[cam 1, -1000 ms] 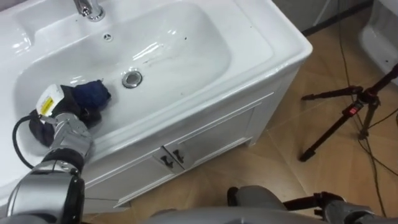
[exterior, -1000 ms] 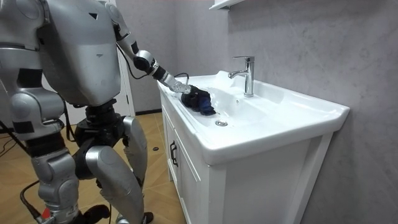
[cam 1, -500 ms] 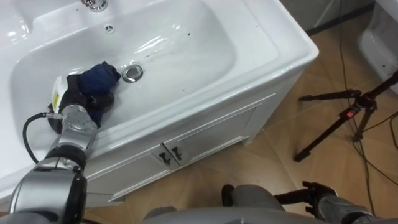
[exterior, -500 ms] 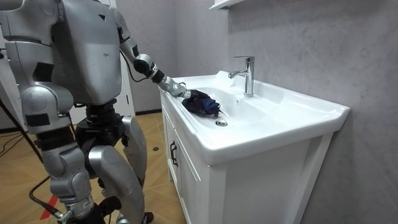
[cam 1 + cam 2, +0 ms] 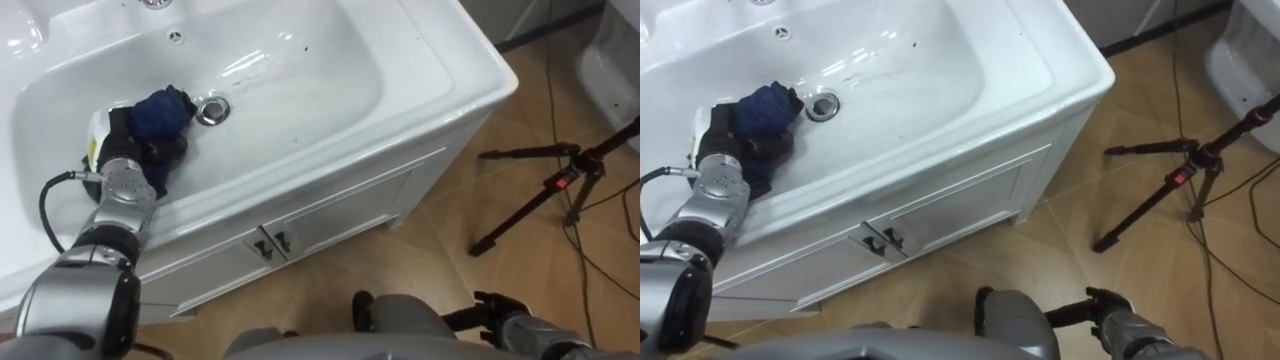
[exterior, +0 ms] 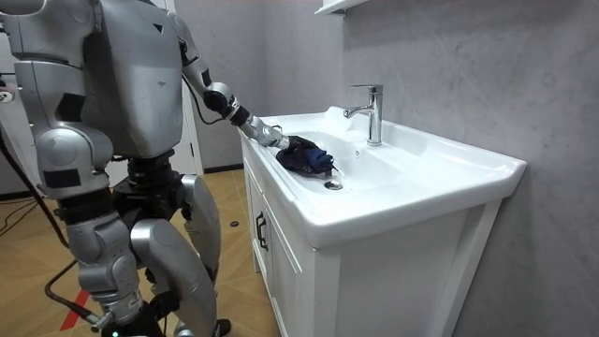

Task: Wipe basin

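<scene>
One bunched navy cloth (image 5: pixel 160 112) beside drain (image 5: pixel 211 109), seemingly gripped.

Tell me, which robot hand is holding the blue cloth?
The left hand, down in the basin, gripping the blue cloth. The right hand hangs low, far from the basin.

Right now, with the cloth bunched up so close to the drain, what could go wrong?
1. The cloth lies right beside the drain; a loose edge might catch on it or be pushed into it.
2. The left hand holds the cloth in a wad, so little of it touches the basin; the wide bare part to the right could be missed.
</scene>
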